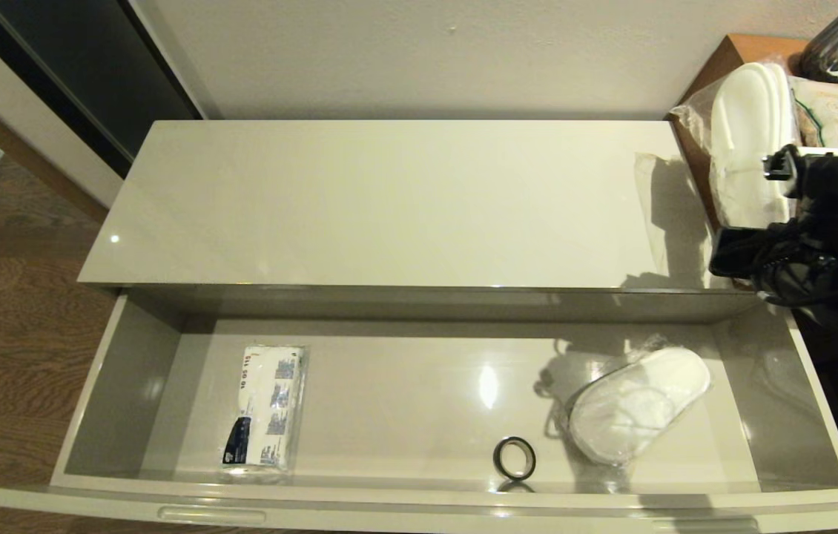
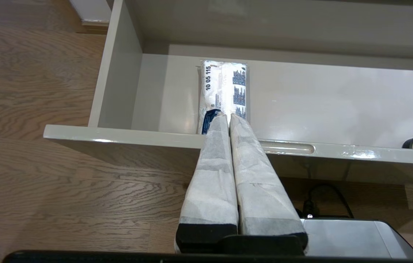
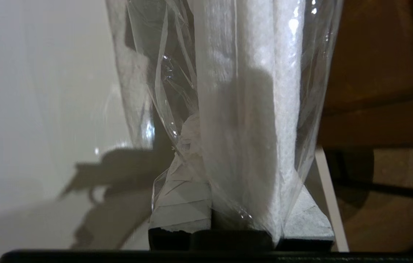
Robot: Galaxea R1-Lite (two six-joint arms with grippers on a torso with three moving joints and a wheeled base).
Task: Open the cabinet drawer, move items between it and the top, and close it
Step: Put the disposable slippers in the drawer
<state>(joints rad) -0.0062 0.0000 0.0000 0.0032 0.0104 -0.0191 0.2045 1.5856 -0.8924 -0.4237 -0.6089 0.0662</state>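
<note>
Head view is showing the right arm only in part, cut off at the picture's right edge, its black wrist hiding the fingertips where they are meeting a bagged pair of slippers standing on edge at the top's right end, against the brown side table. Right wrist view is settling the grip: the right gripper is closing its taped fingers narrowly on that bag's plastic and white sole, and the bag is filling the middle of the frame and hiding most of what lies behind it. The drawer is standing fully pulled out, its front panel partly cut off at the bottom edge. Inside, the tissue pack is lying near the left front corner, a second bagged slipper pair toward the right end, and a black ring just beside it near the front wall. Left gripper is hovering outside the drawer front with its fingers pressed together, gripping nothing, and is hiding the pack's near end.
</note>
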